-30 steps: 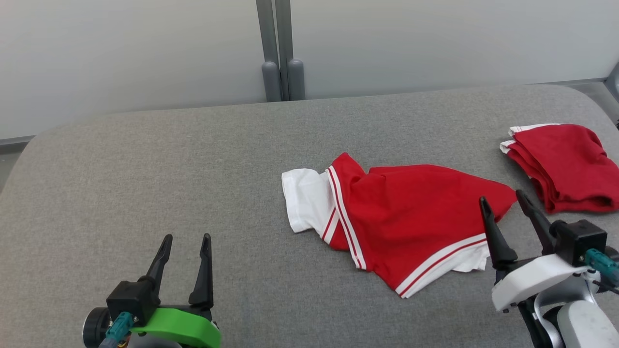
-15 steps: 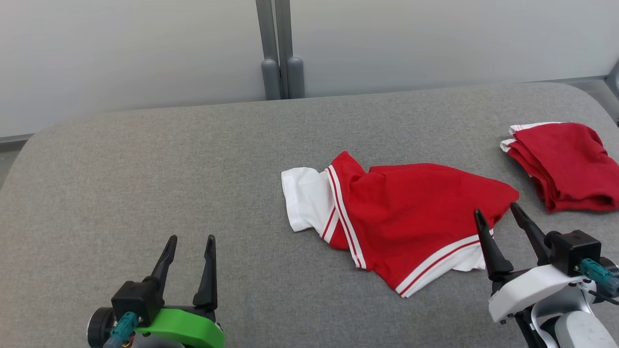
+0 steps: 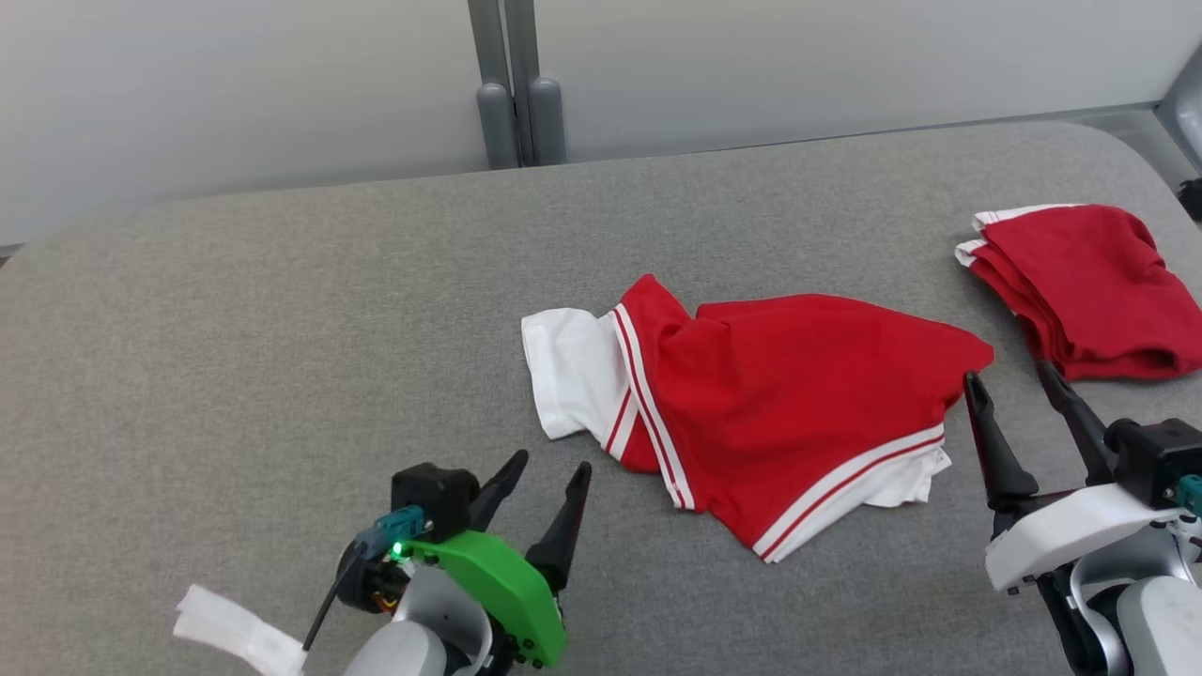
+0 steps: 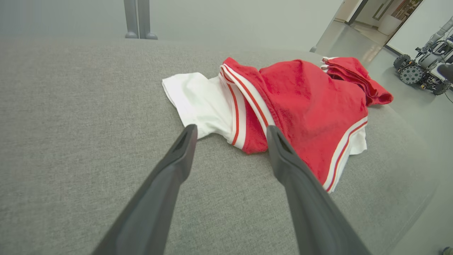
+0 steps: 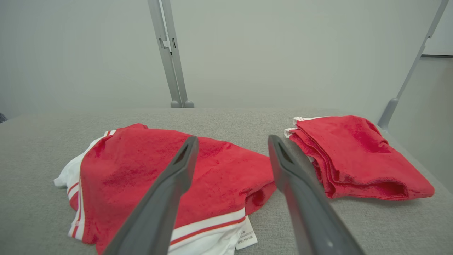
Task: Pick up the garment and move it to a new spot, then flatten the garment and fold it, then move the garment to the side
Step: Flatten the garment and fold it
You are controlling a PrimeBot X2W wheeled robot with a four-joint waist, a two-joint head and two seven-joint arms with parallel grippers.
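Garment [image 3: 779,404] lay crumpled on grey surface [image 3: 282,310], inner layers hidden. Left gripper [image 3: 552,462] and right gripper [image 3: 1007,374] stood spread wide, holding nothing. Folded red stack [image 3: 1089,282] was cropped at frame edge.

Looks like a robotics lab: pale partition panels [image 3: 798,66] on grey posts [image 3: 512,84] behind a grey padded table [image 3: 235,310], plus another wheeled robot [image 4: 421,69] on the floor [image 4: 414,109] (far right).

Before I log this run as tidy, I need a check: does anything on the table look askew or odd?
The red-and-white garment lies bunched and skewed on the table, a white sleeve poking out leftward and its care label exposed at the hem. The folded red garment beside it looks neat.
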